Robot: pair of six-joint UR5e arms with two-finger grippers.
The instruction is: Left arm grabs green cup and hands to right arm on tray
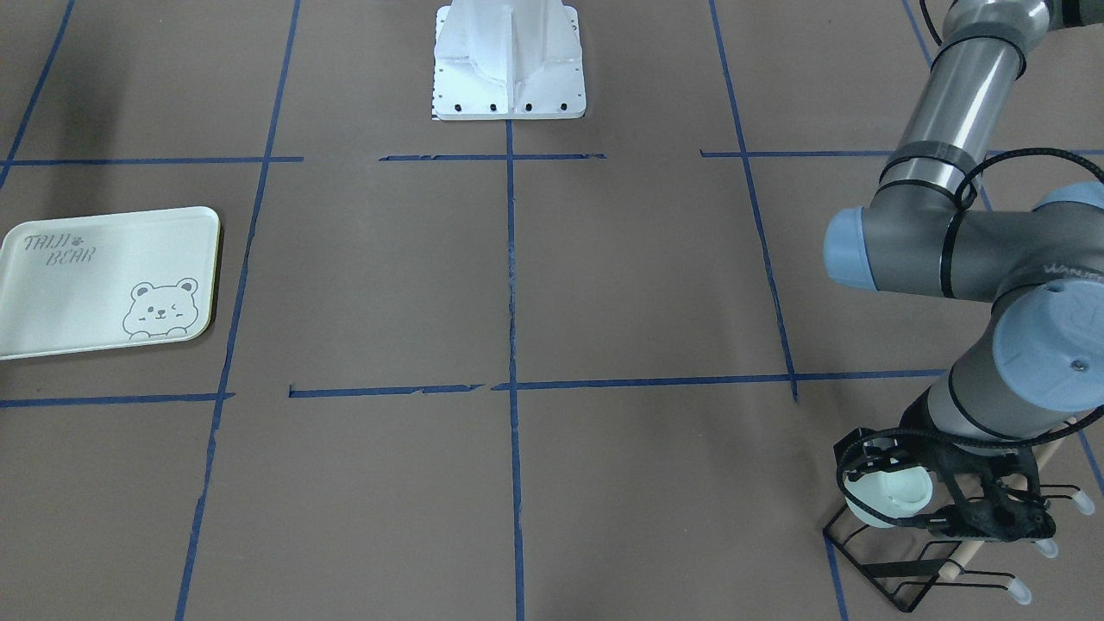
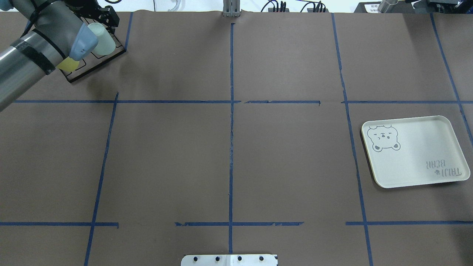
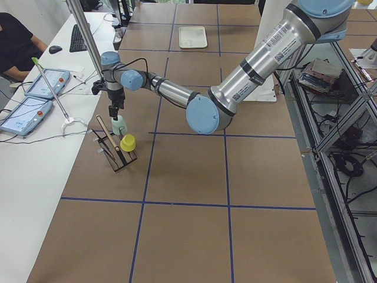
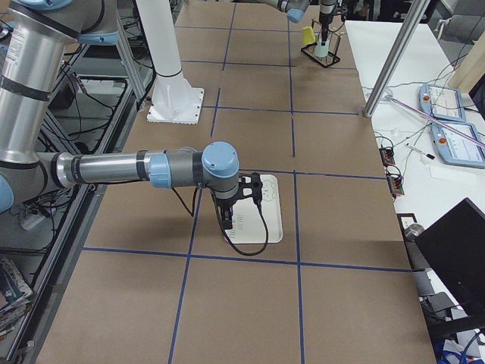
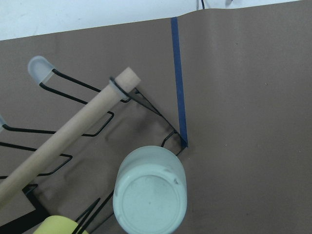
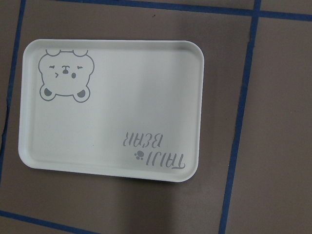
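The pale mint green cup sits upside down on a black wire rack at the table's far left corner. It also shows in the overhead view and in the left wrist view. My left gripper hangs just above and beside the cup; its fingers are open. The tray lies flat and bare at the right. My right gripper hovers over the tray; I cannot tell its state.
A yellow cup sits on the same rack beside the green one. A wooden dowel crosses the rack's top. The white robot base stands at the middle of the table's near edge. Operator desks with tablets border the far side.
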